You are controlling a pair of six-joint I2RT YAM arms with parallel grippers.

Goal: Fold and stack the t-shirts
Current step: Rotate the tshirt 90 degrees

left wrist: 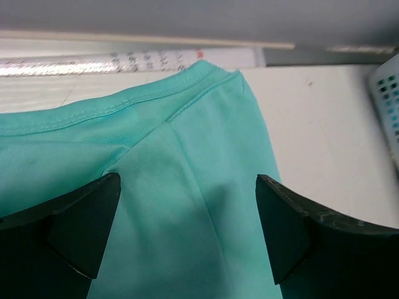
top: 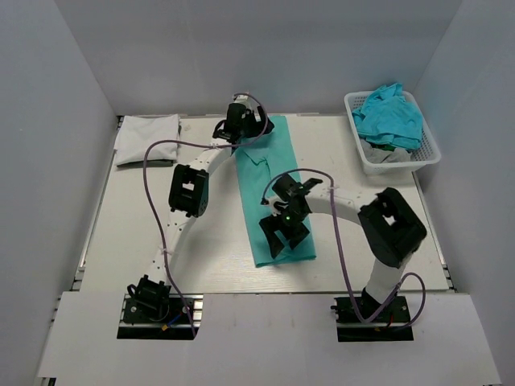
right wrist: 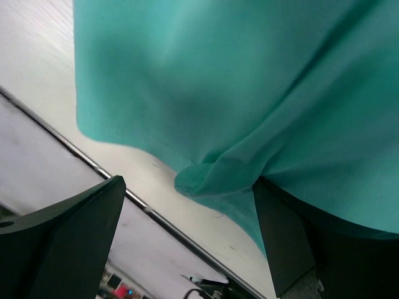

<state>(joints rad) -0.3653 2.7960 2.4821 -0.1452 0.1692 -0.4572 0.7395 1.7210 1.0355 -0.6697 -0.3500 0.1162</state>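
Note:
A green t-shirt (top: pixel 269 193), folded into a long strip, lies down the middle of the table. My left gripper (top: pixel 230 131) is at its far end. In the left wrist view it (left wrist: pixel 187 230) is open just above the cloth (left wrist: pixel 187 156) near the stitched edge. My right gripper (top: pixel 283 237) is at the near end. In the right wrist view it (right wrist: pixel 181 240) is open, with the hem (right wrist: pixel 212 174) bunched between the jaws and cloth lying under the right finger (right wrist: pixel 293 243). A folded grey t-shirt (top: pixel 147 138) lies at the far left.
A white basket (top: pixel 418 157) at the far right holds several crumpled blue and grey shirts (top: pixel 390 117); its corner shows in the left wrist view (left wrist: pixel 388 93). Grey walls close in the table on three sides. The table's near edge rail (right wrist: pixel 156 215) shows in the right wrist view.

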